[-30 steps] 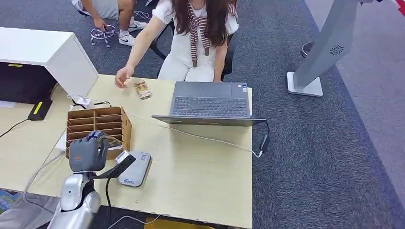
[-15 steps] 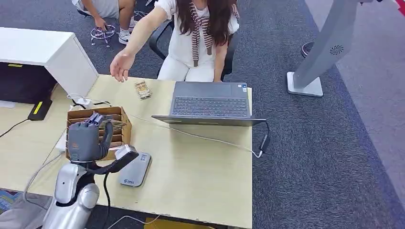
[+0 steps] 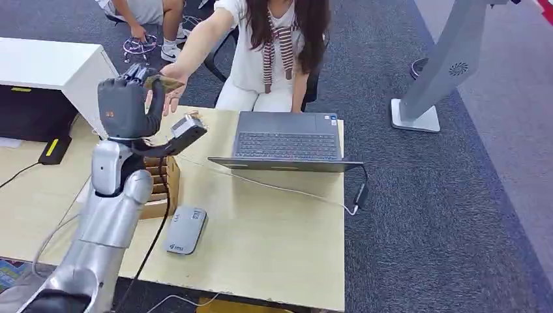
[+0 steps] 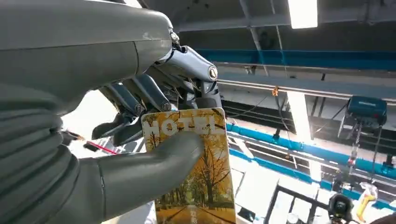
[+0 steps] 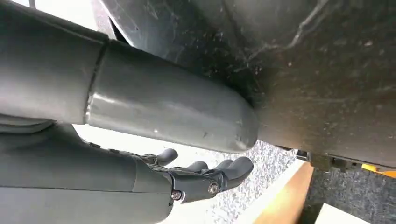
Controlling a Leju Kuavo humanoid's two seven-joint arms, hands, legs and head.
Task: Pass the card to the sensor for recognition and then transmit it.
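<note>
Status: the handover stage appears to be in progress. The left hand (image 3: 124, 107) is raised above the far left part of the desk (image 3: 274, 241), and it holds the card (image 4: 194, 163) up toward a person's hand (image 3: 171, 94) that reaches in from the far side. The card's tip sits just beside that open palm; contact cannot be confirmed. The sensor (image 3: 185, 229) lies flat on the desk, near and well below the card, so the recognition step is judged complete. Remaining: release into the person's hand.

Grasp: the thumb presses across the card's face, with the darker fingers (image 4: 135, 93) closed behind it.

Card: a flat rectangle with rounded corners, printed with yellow autumn trees and the word "HOTEL".

The right hand (image 5: 201, 179) carries nothing, fingers extended and slightly apart.
</note>
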